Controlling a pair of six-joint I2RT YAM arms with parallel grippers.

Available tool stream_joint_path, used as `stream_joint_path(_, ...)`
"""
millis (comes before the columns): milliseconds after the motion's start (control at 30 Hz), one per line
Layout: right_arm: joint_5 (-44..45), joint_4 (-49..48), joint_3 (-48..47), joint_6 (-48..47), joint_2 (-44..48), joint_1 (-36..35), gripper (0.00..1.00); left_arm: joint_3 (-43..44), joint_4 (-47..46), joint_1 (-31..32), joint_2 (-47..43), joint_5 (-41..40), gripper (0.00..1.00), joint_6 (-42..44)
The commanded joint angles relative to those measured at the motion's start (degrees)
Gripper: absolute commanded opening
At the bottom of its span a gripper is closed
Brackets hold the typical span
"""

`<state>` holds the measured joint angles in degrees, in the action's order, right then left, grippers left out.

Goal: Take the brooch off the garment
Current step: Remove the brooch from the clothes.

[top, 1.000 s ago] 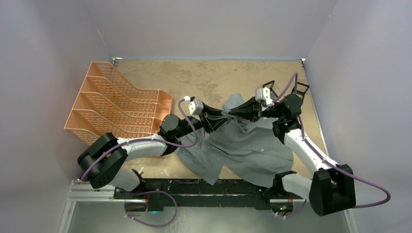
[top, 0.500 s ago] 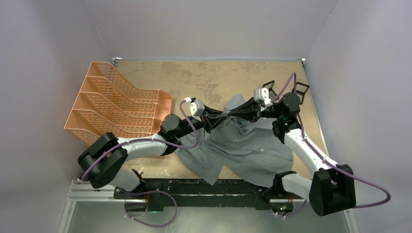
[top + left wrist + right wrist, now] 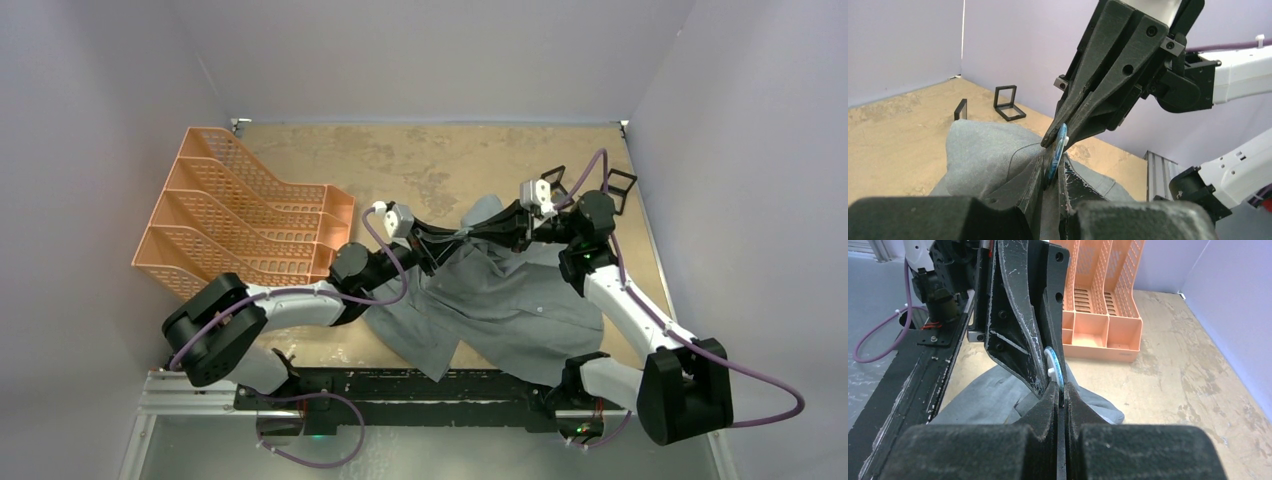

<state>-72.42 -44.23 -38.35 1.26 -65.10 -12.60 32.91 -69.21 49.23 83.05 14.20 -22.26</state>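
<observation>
Here, brooch (image 3: 1057,149): thin blue disc.

I see my left gripper (image 3: 1050,175) clamped on the lower edge of the blue brooch (image 3: 1058,146) — the right gripper (image 3: 1058,137), tips pressed together, pinches the opposite edge. Black frames (image 3: 1009,102) sit behind.

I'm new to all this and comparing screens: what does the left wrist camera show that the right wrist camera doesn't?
Left wrist only: two small black frames standing beyond the grey shirt, and the right hand seen from outside. Right wrist only: the orange file rack and the left hand from outside. Both: the shirt and the blue brooch, where the two hands' tips meet.
</observation>
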Motion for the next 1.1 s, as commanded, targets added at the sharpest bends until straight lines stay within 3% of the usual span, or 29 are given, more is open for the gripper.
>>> stream_joint_path(0,0.7,0.64,-1.49,-2.59,1.67,-0.13,0.0,-1.03,-9.28,-0.38,0.28,-8.12,0.11,-6.39)
stream_joint_path(533,3.52,1.43,-1.68,-1.75,1.03,-0.06,0.0,-7.45,-21.35,-0.36,0.4,-10.15,0.11,-6.54)
stream_joint_path(733,3.31,1.65,-1.74,-1.83,1.12,-0.11,0.0,-8.21,-21.62,-0.38,0.0,-6.93,0.23,-4.31)
stream_joint_path(867,2.7,1.62,-1.86,-2.02,0.96,-0.12,0.0,-9.16,-17.47,-0.5,-3.19,-5.35,0.34,1.03)
stream_joint_path(1067,1.91,1.53,-1.82,-2.78,1.12,-0.09,0.0,-5.76,-0.33,-2.0,-9.54,-1.33,0.41,9.99)
